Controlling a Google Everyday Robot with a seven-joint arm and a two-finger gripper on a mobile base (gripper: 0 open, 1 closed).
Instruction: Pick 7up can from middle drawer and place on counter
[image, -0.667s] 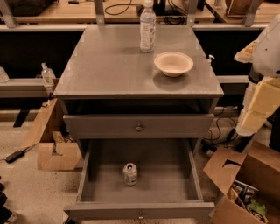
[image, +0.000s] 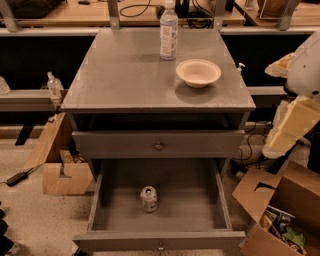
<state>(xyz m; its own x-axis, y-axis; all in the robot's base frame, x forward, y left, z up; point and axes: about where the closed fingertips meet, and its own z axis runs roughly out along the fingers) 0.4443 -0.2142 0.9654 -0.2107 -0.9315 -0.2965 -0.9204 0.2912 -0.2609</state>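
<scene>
**Can upright in open drawer, gripper off to the right, not yet engaged**

Nearest: the middle drawer (image: 192, 202) is pulled fully out, low and to the left of the gripper (image: 294, 125) in the view. The 7up can (image: 148, 198) stands upright on the drawer floor with its shiny top up, so its long axis is vertical. It sits a little left of the floor's centre, apart from every wall, with nothing beside it.

The gripper hangs at the right edge of the view, beside the cabinet at about the height of the closed drawer panel (image: 115, 144), well apart from the can. It is fully open. It appears to hold nothing. An open cardboard box (image: 287, 200) lies directly below it.

Judgement: the reach runs leftward and down into the drawer. With the axis vertical, a sideways grasp on the can body looks workable.

Farther: the counter (image: 125, 75), up and left of the gripper, carries a white bowl (image: 198, 72) and, beyond it, a clear plastic bottle (image: 169, 31). Its left half is bare.
</scene>
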